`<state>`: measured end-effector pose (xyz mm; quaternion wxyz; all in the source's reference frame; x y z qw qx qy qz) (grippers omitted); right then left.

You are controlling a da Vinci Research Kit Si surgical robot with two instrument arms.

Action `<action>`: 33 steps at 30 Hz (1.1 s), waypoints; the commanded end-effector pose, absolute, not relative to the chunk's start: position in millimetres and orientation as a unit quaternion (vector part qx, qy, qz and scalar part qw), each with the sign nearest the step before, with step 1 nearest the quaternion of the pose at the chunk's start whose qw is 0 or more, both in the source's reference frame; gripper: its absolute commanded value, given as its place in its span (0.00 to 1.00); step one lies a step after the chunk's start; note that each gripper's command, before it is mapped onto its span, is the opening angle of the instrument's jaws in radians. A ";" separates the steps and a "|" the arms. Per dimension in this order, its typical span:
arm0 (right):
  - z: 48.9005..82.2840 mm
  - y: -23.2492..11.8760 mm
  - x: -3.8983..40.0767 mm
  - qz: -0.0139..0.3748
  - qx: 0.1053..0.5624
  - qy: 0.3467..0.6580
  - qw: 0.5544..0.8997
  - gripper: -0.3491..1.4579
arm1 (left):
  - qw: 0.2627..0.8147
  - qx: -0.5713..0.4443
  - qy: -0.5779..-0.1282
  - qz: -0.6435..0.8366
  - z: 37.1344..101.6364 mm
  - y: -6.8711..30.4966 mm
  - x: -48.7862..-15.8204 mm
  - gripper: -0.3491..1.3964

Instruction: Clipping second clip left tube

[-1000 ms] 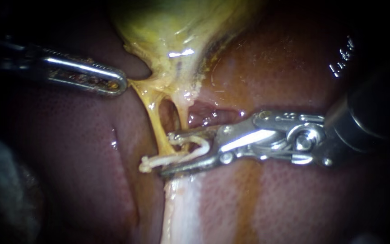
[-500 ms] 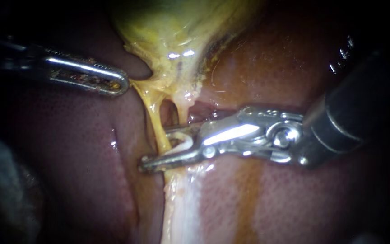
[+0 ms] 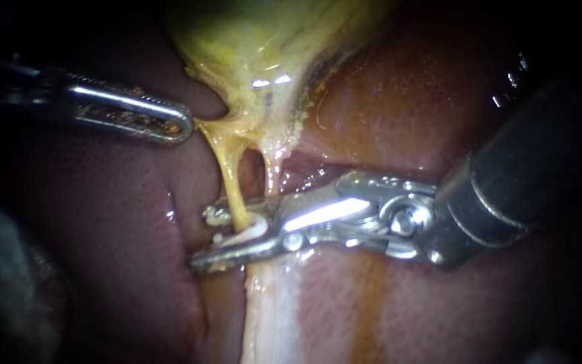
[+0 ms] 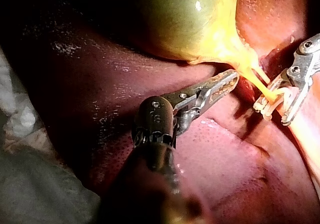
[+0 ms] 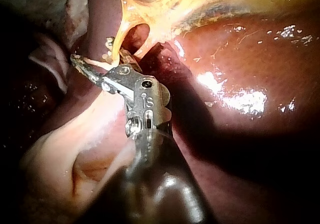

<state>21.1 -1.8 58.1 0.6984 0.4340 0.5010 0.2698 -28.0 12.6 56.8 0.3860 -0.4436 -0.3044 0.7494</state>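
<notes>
Under both instruments lay the liver (image 3: 439, 101), wet and red-brown, filling most of every view. Beyond the jaws of the right instrument (image 3: 205, 238) hung the gallbladder (image 3: 264, 40), yellow-green, narrowing to a neck on the side toward those jaws. The dark shaft of the right instrument came in low over the liver. Its metal jaws stood apart, one on each side of the left tube (image 3: 232, 178). Between them they carried a white clip (image 3: 254, 228), each jaw touching it, and the clip was not yet squeezed.

The left instrument (image 3: 178, 128) sat across the left tube from the right shaft, nearer the gallbladder and well apart from the right jaws. Its tip touched the yellow tissue at the neck. Its jaws seemed to lie together with the edge of that tissue pinched between their tips, though the dim views made that hard to confirm.

From the neck the left tube ran as a thin, taut yellow strand into the gap of the right jaws. The right tube (image 3: 272, 168), paler, ran just beside it to the outer side of one right jaw, not between them. The clip's bend sat just behind the left tube, toward the hinge.
</notes>
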 end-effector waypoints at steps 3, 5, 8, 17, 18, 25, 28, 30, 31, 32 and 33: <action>56.6 -2.2 21.3 0.256 0.448 0.505 0.692 0.46 | 0.386 -0.444 -0.304 0.749 56.7 12.6 -27.9 0.00; 55.8 -2.5 21.5 0.248 0.455 0.509 0.688 0.45 | 0.386 -0.444 -0.304 0.749 56.7 12.6 -27.9 0.00; 54.9 -2.8 21.7 0.239 0.462 0.509 0.685 0.44 | 0.386 -0.444 -0.304 0.749 56.7 12.6 -27.9 0.00; 54.9 -2.5 21.3 0.239 0.462 0.510 0.685 0.40 | 0.386 -0.444 -0.304 0.749 56.7 12.6 -27.9 0.00; 54.9 -2.4 21.2 0.239 0.462 0.510 0.685 0.39 | 0.386 -0.444 -0.304 0.749 56.7 12.6 -27.9 0.00; 54.7 -1.7 20.8 0.241 0.463 0.511 0.683 0.29 | 0.386 -0.444 -0.304 0.749 56.8 12.6 -27.9 0.00; 54.9 -1.7 20.5 0.241 0.462 0.512 0.683 0.22 | 0.386 -0.444 -0.304 0.749 56.8 12.6 -27.9 0.00; 55.0 -1.6 20.4 0.244 0.463 0.511 0.682 0.19 | 0.386 -0.444 -0.304 0.749 56.8 12.6 -27.9 0.00; 55.0 -1.5 20.4 0.247 0.463 0.510 0.682 0.16 | 0.386 -0.444 -0.304 0.749 56.8 12.6 -27.9 0.00; 55.1 -1.5 20.3 0.251 0.466 0.507 0.680 0.14 | 0.386 -0.444 -0.304 0.749 56.8 12.6 -27.9 0.00; 55.2 -1.4 20.2 0.256 0.468 0.504 0.679 0.10 | 0.386 -0.444 -0.304 0.749 56.8 12.6 -27.9 0.00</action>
